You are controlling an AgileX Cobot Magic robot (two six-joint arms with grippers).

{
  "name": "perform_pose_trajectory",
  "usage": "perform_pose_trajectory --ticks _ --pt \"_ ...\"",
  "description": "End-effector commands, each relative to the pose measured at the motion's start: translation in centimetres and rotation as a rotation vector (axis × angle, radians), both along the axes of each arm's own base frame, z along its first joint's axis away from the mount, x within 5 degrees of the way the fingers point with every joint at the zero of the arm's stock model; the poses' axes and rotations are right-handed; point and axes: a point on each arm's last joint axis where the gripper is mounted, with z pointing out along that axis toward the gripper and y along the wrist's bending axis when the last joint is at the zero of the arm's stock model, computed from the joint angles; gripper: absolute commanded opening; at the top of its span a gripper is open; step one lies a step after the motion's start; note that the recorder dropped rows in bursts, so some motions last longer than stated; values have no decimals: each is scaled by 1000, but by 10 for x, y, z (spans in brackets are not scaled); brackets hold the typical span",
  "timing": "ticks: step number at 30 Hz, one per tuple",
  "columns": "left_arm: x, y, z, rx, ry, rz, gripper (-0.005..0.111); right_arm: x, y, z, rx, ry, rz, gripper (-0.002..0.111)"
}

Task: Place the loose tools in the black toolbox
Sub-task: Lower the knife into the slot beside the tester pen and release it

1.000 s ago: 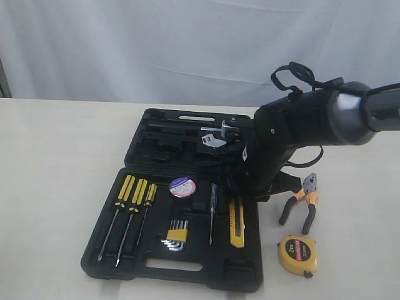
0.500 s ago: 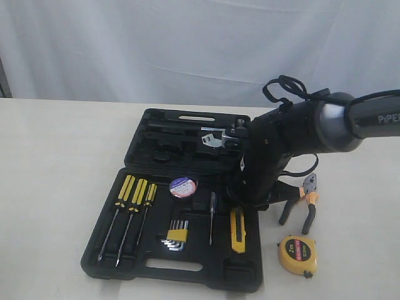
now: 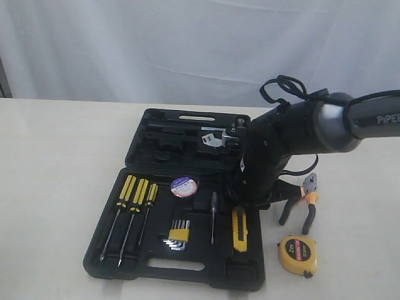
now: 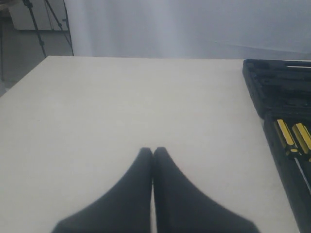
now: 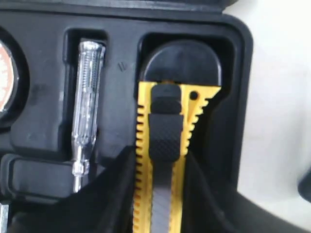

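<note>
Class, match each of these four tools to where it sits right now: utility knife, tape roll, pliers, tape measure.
Column one:
1 utility knife
2 tape roll
3 pliers
4 tape measure

Column two:
A round recess in the toolbox
B on the table, nearest the exterior camera
C on the table, handles spread
D long toolbox recess, gripped by the right gripper

Pairs: 1-D, 2-A, 3-C, 4-B

1. Curtain [image 3: 187,44]: white, softly creased; spans the backdrop from 9 to 3 o'clock. Light even.
2. Table [image 3: 56,156]: cream, matte, runs from the curtain's foot to 6 o'clock.
3. Dark strip [image 3: 3,78]: at 9 o'clock, beside curtain.
4. Tripod [image 4: 41,22]: black legs on grey floor [image 4: 14,63], beyond table corner.
</note>
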Motion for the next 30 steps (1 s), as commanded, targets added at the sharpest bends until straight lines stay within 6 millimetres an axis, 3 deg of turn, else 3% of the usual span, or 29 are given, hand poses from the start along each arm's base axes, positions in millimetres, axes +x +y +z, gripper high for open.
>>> perform_pose_trajectory --ticks 1,3,5,13,23,26,30 --pt "0 0 0 -5 -5 -3 0 -2 -3 -3 -37 28 26 49" --pt "0 0 0 -5 -5 -3 0 -2 -3 -3 -37 28 26 63" --pt "0 0 0 -5 -5 -3 0 -2 -3 -3 -37 28 26 68" --pt "0 0 0 -5 -5 -3 0 -1 -3 4 -32 5 25 68" --pt "0 0 0 -5 -5 -3 0 -8 -4 42 -42 -59 72 67" --pt "0 0 0 -5 -5 -3 0 -13 -6 46 -66 -23 115 52" --pt "0 0 0 -5 -5 -3 0 -19 -7 47 -98 38 183 13"
